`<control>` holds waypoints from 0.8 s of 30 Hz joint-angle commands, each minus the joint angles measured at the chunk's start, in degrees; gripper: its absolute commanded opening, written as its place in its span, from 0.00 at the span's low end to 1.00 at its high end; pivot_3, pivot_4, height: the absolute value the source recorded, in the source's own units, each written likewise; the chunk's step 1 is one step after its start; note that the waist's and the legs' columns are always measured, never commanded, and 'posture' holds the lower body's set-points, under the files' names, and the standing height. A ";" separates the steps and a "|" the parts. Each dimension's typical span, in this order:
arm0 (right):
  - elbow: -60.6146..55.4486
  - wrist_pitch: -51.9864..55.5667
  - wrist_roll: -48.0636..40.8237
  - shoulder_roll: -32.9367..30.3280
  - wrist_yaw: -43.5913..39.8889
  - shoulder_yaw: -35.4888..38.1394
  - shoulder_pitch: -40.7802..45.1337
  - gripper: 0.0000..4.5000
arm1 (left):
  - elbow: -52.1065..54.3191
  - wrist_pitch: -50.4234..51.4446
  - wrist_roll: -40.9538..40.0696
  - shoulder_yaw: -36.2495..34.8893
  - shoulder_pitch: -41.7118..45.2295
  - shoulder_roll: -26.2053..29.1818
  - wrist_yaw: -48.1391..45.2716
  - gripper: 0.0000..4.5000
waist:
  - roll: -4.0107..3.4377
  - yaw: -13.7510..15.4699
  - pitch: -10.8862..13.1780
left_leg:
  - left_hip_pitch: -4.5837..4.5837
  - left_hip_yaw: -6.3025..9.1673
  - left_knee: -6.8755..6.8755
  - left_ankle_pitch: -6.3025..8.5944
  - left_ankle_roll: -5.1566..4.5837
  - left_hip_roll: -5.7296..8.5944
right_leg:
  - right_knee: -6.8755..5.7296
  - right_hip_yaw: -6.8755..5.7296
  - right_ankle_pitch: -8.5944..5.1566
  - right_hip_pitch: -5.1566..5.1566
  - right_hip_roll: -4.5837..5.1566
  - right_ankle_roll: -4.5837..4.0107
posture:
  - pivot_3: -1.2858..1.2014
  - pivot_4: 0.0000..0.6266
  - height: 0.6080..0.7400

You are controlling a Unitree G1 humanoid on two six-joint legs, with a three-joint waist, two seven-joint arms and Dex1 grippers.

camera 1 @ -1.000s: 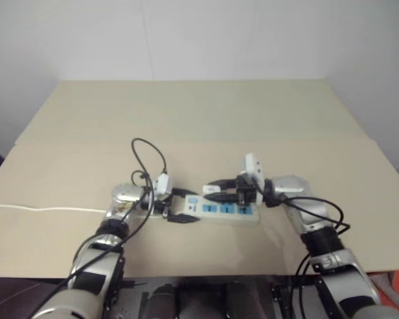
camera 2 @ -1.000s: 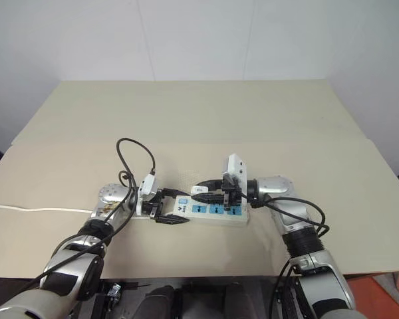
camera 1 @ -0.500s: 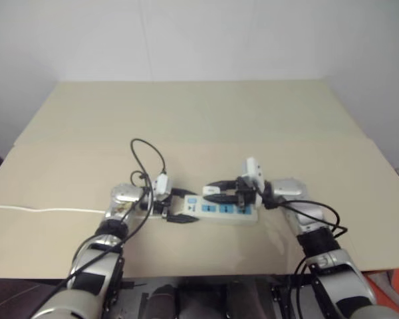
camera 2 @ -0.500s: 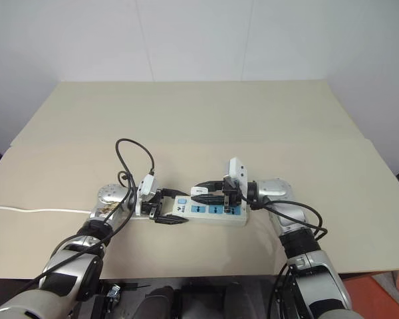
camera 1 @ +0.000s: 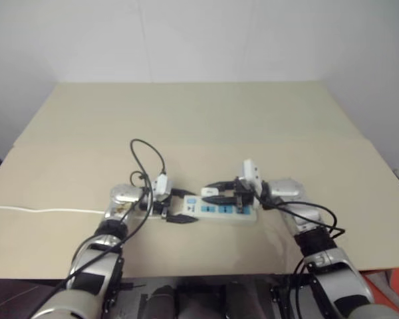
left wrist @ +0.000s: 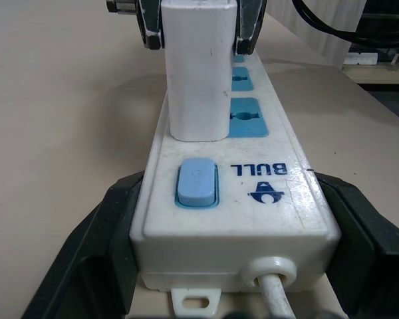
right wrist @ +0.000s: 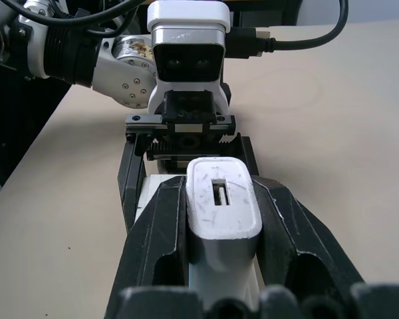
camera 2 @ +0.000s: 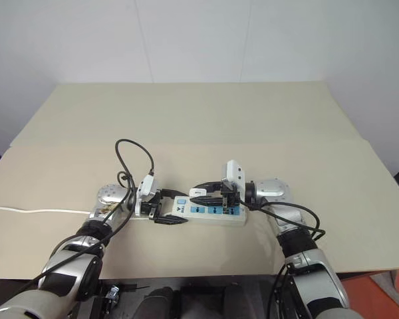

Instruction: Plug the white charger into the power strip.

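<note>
Near the table's (camera 2: 186,126) front edge, the left gripper (left wrist: 206,219) clamped the power strip's (left wrist: 266,193) switch end while the right gripper (right wrist: 219,219) pinched the white charger (right wrist: 221,203), seemingly light, rigid and smooth-sided, over the first socket.

Beige surface (camera 2: 206,119); power strip (camera 2: 209,212) laid flat near the front edge, its thin white cord (camera 2: 33,210) trailed to the left edge.

The white charger (left wrist: 198,73) stands on the power strip (left wrist: 234,199), apparently beside its switch end.
</note>
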State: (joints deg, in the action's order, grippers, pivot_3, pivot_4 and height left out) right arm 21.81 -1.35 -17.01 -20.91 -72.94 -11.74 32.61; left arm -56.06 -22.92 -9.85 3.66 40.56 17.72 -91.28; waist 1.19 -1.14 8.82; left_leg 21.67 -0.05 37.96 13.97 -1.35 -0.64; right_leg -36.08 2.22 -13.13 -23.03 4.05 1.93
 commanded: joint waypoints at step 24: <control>-4.48 -0.63 2.34 -5.54 -0.56 0.66 -5.63 1.00 | 20.38 12.29 -7.09 1.67 -3.42 8.45 -1.22 1.00 | 0.25 0.33 -0.18 | 0.15 0.04 0.00 0.01 0.00 -0.08 | 0.07 0.00 0.01 -0.05 -0.05 -0.02 | 0.52 0.24 1.00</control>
State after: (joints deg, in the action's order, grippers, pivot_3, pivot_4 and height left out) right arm 17.67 -3.16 -14.77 -24.68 -73.42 -12.01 28.42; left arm -42.11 -15.88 -13.58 4.77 38.10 23.42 -92.08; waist 1.43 -0.81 8.64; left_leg 21.85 0.01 37.95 13.98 -1.35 -0.73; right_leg -36.02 2.23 -13.12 -23.11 3.99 1.91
